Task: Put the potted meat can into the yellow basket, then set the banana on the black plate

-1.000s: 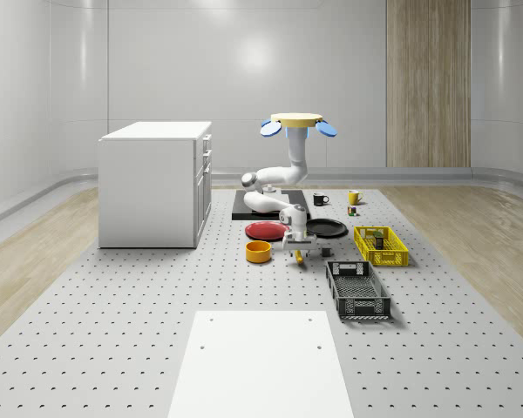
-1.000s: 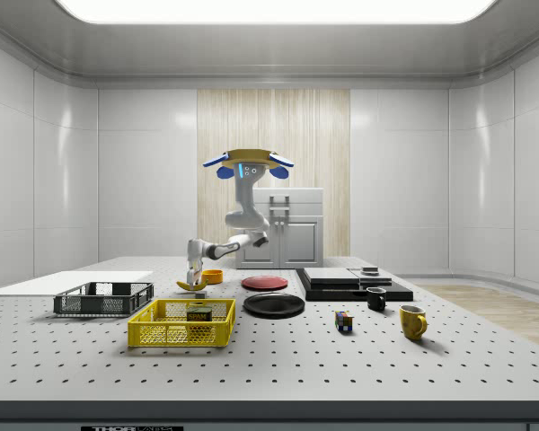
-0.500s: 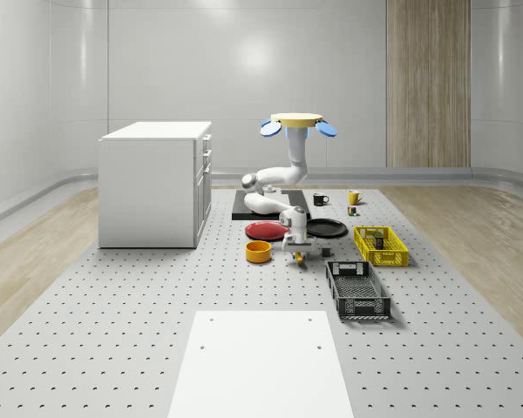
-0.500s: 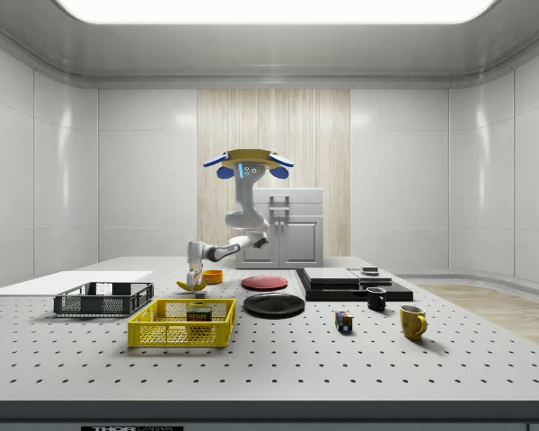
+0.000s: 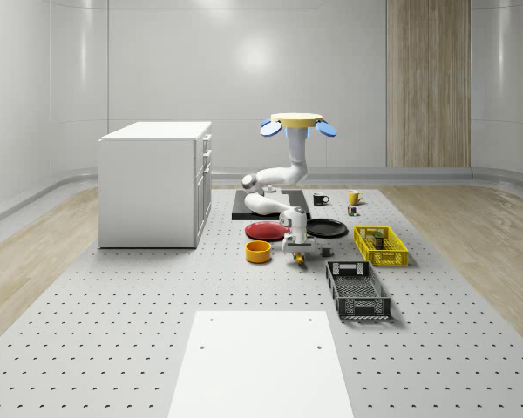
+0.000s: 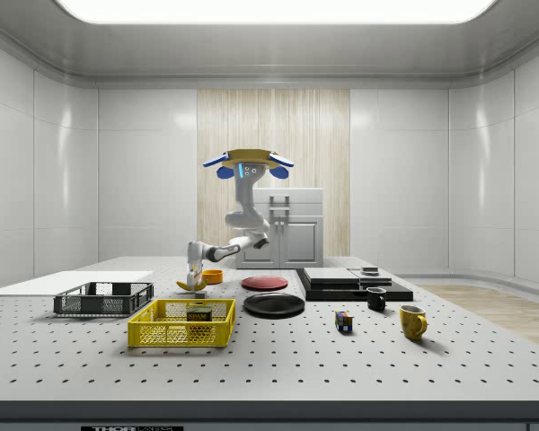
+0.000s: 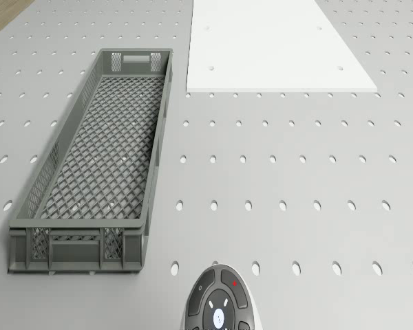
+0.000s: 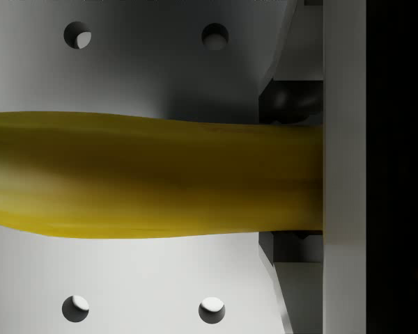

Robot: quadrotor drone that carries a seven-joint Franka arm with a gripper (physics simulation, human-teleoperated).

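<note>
With the can point(image 6: 198, 314) already in the basket point(image 5: 381, 246), the tool point(image 5: 298, 252), closed on the banana point(image 8: 153, 177) just above the table beside the black plate point(image 5: 326, 228), should lift it level before swinging over.

In the wrist view the banana point(image 8: 153, 174) runs off one picture edge, and its other end is hidden behind the gripper's body. In the whole-scene view the potted meat can point(image 5: 377, 239) sits too small to read inside the yellow basket point(image 5: 381, 246). The gripper point(image 5: 297, 251) seems closed on the banana, though its fingertips are too small to judge there.
</note>
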